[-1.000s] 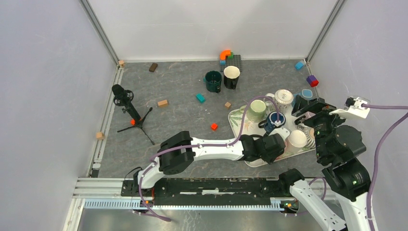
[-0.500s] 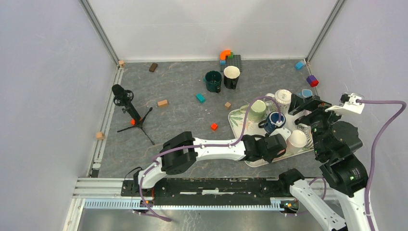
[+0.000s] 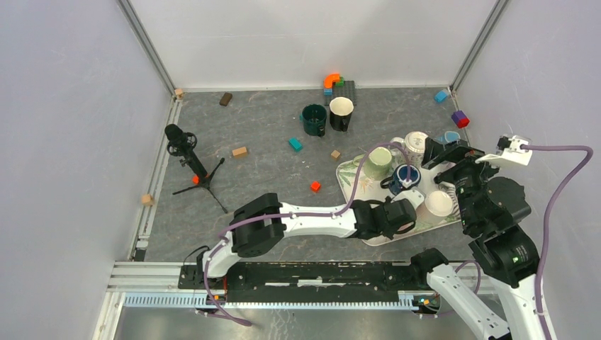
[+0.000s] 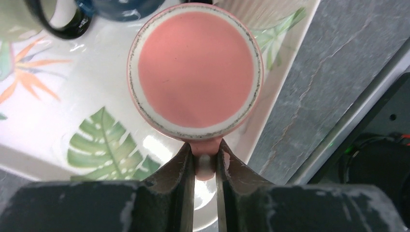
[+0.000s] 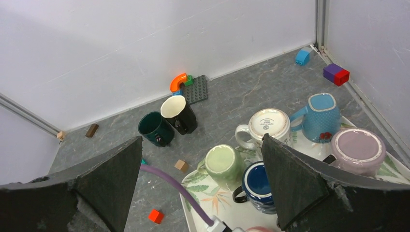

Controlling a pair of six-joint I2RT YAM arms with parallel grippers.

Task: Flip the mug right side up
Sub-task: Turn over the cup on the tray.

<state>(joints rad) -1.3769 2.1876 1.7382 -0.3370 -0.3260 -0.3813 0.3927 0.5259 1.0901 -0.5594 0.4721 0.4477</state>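
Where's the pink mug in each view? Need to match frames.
Top external: pink mug right of centre, bottom up, below and right of the blue mug.
Left wrist: upper centre, handle pinched by the left tool.
Right wrist: at most a sliver at the bottom edge.
Shared landmark: blue mug.

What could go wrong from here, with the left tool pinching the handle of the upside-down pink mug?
1. The left tool grips only the narrow handle of the pink mug, so the mug may swivel or slip once lifted.
2. The dark blue mug stands close by, and a wide flip could knock it.
3. The pink mug sits at the edge of the tray, so it might catch the rim or land half off.
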